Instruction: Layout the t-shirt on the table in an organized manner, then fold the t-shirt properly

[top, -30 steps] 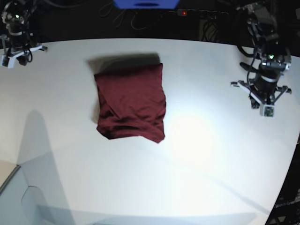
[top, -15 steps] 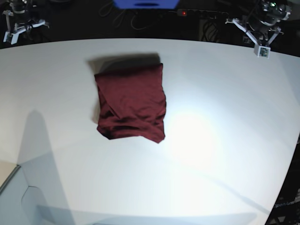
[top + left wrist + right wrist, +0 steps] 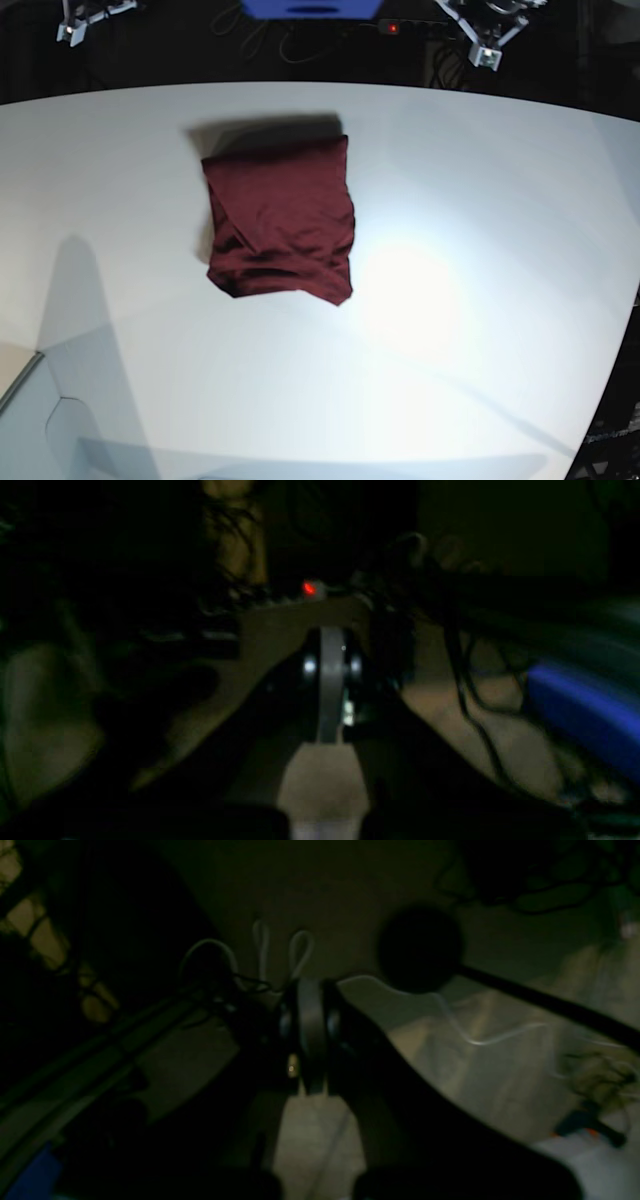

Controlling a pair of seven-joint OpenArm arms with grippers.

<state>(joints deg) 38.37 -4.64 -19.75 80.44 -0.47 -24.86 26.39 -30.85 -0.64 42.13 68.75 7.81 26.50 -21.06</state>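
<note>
Beyond the far edge of the broad white tabletop (image 3: pixel 480 200), the room is lying in darkness. A blue box (image 3: pixel 312 8) is sitting there, a small red light (image 3: pixel 393 27) is glowing beside it, and dark cables (image 3: pixel 255 40) are trailing nearby.

plain dark maroon t-shirt (image 3: pixel 280 220) (no print), white table (image 3: pixel 480 200)

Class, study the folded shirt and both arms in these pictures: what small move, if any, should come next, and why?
Probably none beyond parking the arms. The t-shirt lies on the table as a compact folded rectangle, apart from both arms. The left gripper and right gripper are shut and hold nothing, up past the table's far edge. The lower hem looks slightly rumpled; a light smoothing press could tidy it.
</note>
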